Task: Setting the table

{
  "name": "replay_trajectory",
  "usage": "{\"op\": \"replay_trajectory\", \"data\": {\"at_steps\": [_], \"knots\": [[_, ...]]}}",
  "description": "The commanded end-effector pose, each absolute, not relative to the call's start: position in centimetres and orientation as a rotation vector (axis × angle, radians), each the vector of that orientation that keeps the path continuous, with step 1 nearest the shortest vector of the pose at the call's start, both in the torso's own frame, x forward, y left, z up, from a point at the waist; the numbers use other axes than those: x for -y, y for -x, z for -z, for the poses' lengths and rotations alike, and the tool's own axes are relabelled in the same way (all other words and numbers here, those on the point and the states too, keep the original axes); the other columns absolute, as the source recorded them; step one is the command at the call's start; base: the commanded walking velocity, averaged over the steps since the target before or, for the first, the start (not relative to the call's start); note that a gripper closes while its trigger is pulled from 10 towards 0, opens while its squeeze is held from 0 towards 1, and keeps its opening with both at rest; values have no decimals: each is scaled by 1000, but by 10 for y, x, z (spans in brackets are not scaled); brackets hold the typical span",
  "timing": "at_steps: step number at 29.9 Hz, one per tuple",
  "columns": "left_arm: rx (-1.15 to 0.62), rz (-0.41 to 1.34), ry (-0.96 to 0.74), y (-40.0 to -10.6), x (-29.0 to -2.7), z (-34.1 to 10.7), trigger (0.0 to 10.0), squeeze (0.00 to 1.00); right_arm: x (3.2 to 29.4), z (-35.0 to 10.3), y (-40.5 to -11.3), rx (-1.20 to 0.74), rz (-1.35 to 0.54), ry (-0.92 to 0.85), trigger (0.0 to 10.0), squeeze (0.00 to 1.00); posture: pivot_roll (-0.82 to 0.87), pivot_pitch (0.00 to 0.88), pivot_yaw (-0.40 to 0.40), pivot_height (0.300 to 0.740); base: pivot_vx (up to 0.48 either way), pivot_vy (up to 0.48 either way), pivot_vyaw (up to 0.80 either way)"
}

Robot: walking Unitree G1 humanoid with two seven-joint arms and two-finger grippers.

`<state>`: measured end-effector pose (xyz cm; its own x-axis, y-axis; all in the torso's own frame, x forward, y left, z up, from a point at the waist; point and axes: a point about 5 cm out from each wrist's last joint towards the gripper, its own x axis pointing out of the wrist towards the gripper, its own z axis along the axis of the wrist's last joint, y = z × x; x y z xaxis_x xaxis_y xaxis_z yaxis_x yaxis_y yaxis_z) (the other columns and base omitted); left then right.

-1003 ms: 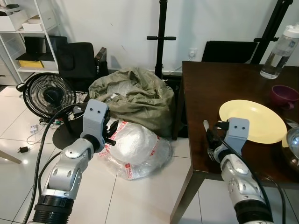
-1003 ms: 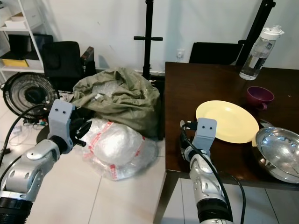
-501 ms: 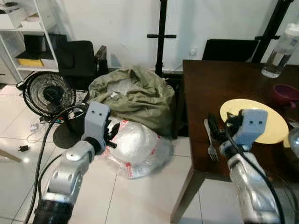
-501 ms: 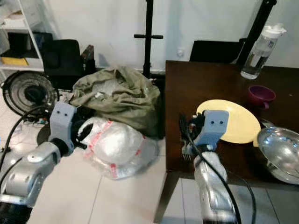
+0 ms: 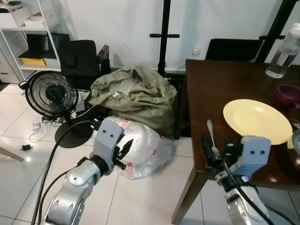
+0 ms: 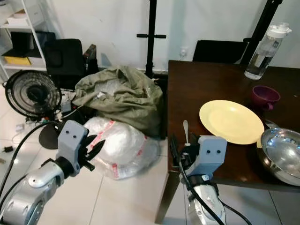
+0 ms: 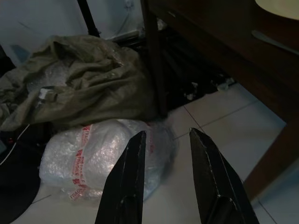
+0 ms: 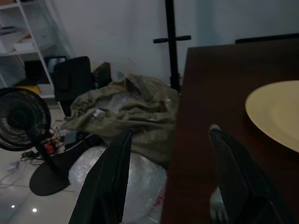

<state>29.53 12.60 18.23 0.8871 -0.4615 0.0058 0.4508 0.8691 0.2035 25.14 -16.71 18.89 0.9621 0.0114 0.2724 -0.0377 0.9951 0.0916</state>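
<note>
Right eye view shows you the fork (image 6: 185, 131) lying on the dark table (image 6: 206, 82) beside the yellow plate (image 6: 230, 121); your right gripper (image 6: 180, 157) is spread apart, empty, near it.

Arms: silver, jointed, black cables trailing
Wrists: grey-blue blocks (two dark screws each)
Fingers (image 7: 125, 186): long, black, tapered

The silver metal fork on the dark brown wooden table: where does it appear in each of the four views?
Left eye view: silver metal fork near the table's front edge, left of the round yellow plate.
Right eye view: same spot.
Left wrist view: handle near the plate.
Right wrist view: between the open right gripper fingers.
Shared landmark: the plate.
</note>
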Motion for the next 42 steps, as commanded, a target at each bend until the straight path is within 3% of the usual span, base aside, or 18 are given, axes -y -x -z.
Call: {"op": "replay_trajectory", "data": {"at_steps": [1,15,25,42], "knots": [[33,491,-197,-289,-125,-174,10000,0,170,-183,-247,243,-2,-86,10000,0,-19,139,125,740,0,0,0],[-21,469,-206,-280,-122,-154,10000,0,168,-176,-243,181,-58,-54,10000,0,-28,116,100,740,0,0,0],[-29,312,-281,-285,-135,-142,10000,0,159,-169,-245,148,-122,-61,10000,0,-42,98,90,740,0,0,0],[4,296,-259,-291,-128,-145,10000,0,158,-172,-251,161,-112,-73,10000,0,-55,93,81,740,0,0,0]]}}
